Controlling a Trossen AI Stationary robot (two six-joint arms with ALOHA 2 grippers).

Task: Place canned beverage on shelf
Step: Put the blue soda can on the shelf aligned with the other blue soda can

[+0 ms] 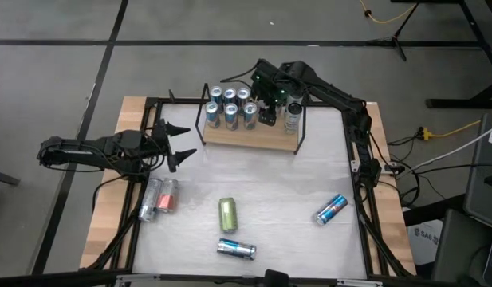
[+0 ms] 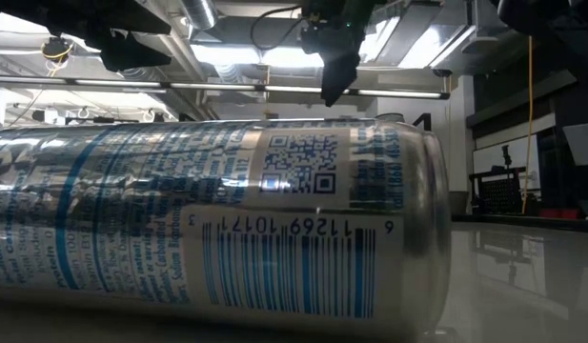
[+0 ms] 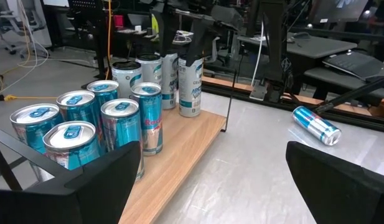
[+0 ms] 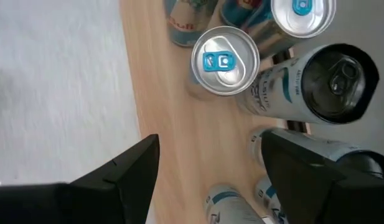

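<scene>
In the upper middle of the high view, the light wooden shelf with black wire end frames (image 1: 261, 139) is seen loaded with a cluster of blue-topped cans (image 1: 230, 106) and, at its right end, a white dark-topped can (image 1: 292, 116). The right gripper (image 1: 269, 112) is poised over the shelf with its jaws part open and nothing held. The left gripper (image 1: 182, 141), at mid left, is wide open and likewise empty. Still lying on the table are a pink can (image 1: 167, 196), a silver can (image 1: 151, 199), a green can (image 1: 227, 214), a blue-and-silver can (image 1: 236, 249) and a blue can (image 1: 331, 210); by this judgement, roughly a third remains.
</scene>
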